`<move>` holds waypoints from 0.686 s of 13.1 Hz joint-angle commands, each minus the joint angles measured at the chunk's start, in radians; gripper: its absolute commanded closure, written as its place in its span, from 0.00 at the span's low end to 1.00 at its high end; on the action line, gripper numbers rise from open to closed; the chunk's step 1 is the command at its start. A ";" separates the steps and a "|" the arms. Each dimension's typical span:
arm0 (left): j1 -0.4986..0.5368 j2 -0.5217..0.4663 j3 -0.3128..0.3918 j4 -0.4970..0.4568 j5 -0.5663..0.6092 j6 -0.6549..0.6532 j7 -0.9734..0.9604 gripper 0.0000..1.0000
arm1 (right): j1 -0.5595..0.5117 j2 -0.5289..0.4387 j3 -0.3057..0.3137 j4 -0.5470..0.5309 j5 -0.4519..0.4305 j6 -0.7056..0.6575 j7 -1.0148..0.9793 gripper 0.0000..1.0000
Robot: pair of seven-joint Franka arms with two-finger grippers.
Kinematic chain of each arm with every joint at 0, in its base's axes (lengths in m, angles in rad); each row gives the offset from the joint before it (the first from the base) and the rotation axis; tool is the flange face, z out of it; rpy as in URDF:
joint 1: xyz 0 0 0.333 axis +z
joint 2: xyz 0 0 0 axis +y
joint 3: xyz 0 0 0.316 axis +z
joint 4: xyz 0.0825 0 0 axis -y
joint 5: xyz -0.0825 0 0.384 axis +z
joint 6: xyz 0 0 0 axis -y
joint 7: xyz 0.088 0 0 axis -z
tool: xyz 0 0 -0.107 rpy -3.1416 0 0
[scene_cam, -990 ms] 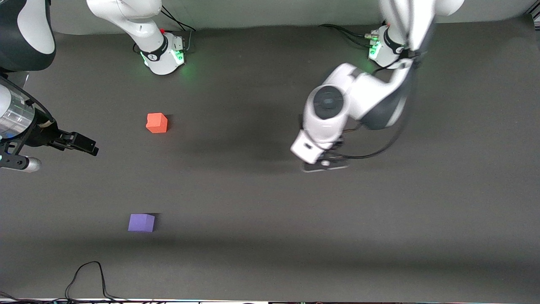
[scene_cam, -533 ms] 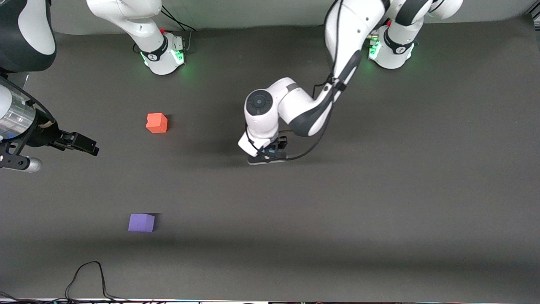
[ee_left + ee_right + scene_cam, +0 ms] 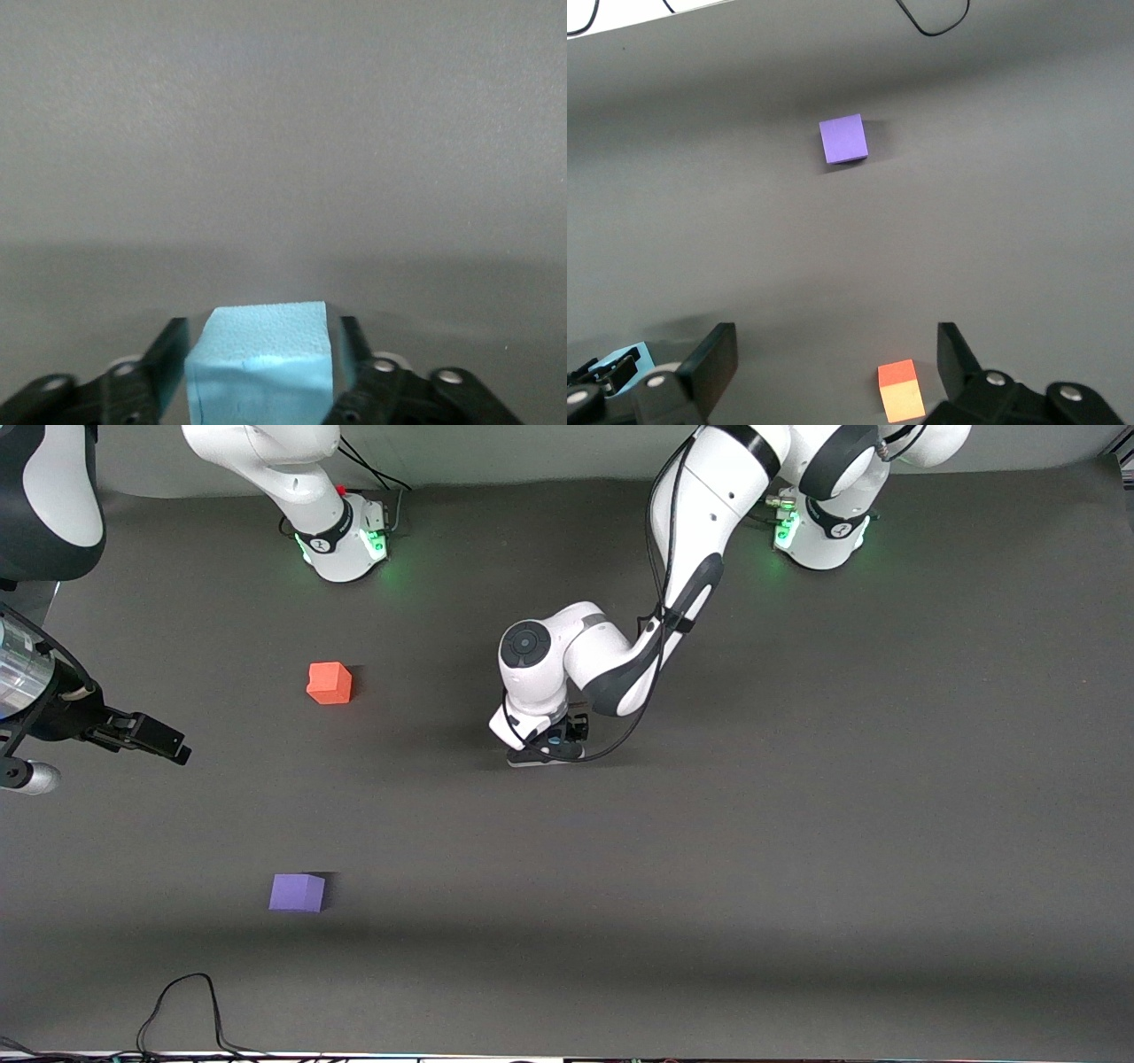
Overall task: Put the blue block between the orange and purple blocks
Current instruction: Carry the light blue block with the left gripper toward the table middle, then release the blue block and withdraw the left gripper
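Blue block [image 3: 261, 363] sits between our left end effector [image 3: 263, 376] fingers, mid-counter [image 3: 797, 824]; it is not gripped. Our right end effector [image 3: 833, 372], fingers spread, waits near the orange block [image 3: 329, 683]; the purple block [image 3: 297, 892] lies nearer the camera.

On the tabletop [image 3: 797, 868], measured from the orange block [image 3: 329, 683]: the purple block [image 3: 297, 892] lies well apart and nearer the front camera; the blue block [image 3: 261, 363] sits toward the left arm's end, between the left claw's [image 3: 261, 376] fingers [image 3: 168, 359].

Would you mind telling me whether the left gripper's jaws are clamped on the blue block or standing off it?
Standing off it. The left gripper has a jaw on each side of the blue block; slim dark gaps show.
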 commanded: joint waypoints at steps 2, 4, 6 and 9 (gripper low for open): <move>0.062 -0.069 0.001 0.030 0.006 -0.092 0.021 0.00 | 0.009 -0.006 0.008 0.000 -0.019 0.013 0.005 0.00; 0.161 -0.170 -0.041 0.040 -0.057 -0.204 0.095 0.00 | 0.012 0.004 0.010 -0.001 -0.021 0.004 0.006 0.00; 0.272 -0.288 -0.052 0.031 -0.149 -0.323 0.219 0.00 | 0.039 0.006 0.010 -0.006 -0.024 0.001 0.008 0.00; 0.463 -0.428 -0.052 0.018 -0.195 -0.563 0.415 0.00 | 0.099 0.011 0.008 -0.036 -0.103 -0.001 0.017 0.00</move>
